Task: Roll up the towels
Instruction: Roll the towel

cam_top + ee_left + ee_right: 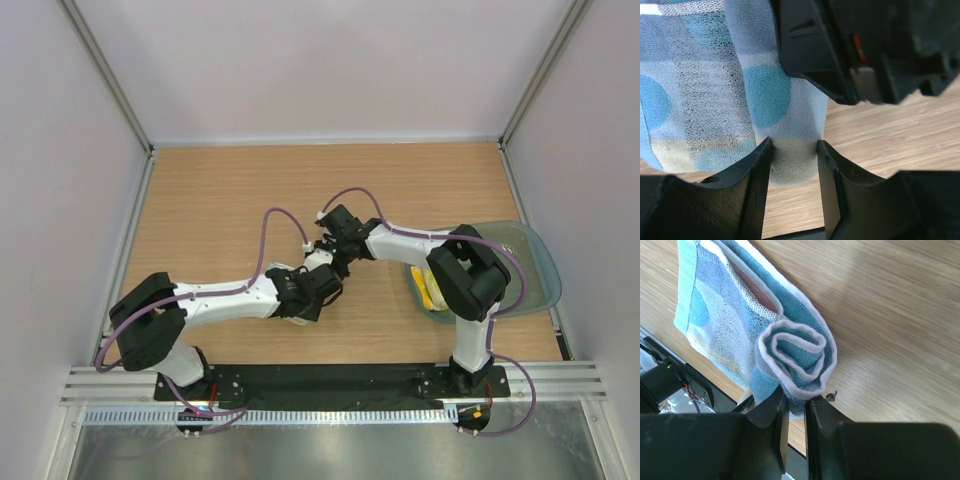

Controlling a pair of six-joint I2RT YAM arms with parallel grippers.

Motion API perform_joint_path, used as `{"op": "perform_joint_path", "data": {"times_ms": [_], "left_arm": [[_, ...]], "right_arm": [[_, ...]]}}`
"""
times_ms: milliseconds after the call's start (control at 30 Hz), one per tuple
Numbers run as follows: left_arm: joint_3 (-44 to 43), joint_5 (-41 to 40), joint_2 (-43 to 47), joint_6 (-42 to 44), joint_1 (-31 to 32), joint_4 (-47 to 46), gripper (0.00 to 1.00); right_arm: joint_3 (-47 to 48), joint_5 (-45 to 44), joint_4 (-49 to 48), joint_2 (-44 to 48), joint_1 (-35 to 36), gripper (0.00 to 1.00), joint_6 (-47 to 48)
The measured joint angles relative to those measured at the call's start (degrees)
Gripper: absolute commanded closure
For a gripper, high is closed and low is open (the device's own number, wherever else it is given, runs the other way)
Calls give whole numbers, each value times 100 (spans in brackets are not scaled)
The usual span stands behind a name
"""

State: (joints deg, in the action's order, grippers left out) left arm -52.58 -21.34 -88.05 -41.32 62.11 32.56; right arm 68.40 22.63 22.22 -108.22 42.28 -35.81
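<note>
The light blue towel (730, 315) with coloured spots is partly rolled, and its spiral end (799, 351) faces the right wrist camera above the wooden table. My right gripper (795, 401) is shut on the lower edge of that roll. My left gripper (794, 149) is part open around the other end of the roll (762, 95), with a finger on each side of the cloth. In the top view the two grippers (328, 268) meet at the table's middle and hide this towel. The yellow towel (431, 291) lies in the tub at the right.
A clear bluish plastic tub (535, 268) sits at the table's right edge, partly under the right arm. White walls enclose the wooden table (220, 210) on three sides. A black base rail (330, 378) runs along the near edge.
</note>
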Motion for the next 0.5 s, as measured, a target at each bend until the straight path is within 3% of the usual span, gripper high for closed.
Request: {"op": "perform_joint_path", "data": {"times_ms": [500], "left_arm": [[-181, -299, -133, 116, 693, 98, 44]], "right_arm": [[146, 0, 232, 0, 4, 87, 42]]}}
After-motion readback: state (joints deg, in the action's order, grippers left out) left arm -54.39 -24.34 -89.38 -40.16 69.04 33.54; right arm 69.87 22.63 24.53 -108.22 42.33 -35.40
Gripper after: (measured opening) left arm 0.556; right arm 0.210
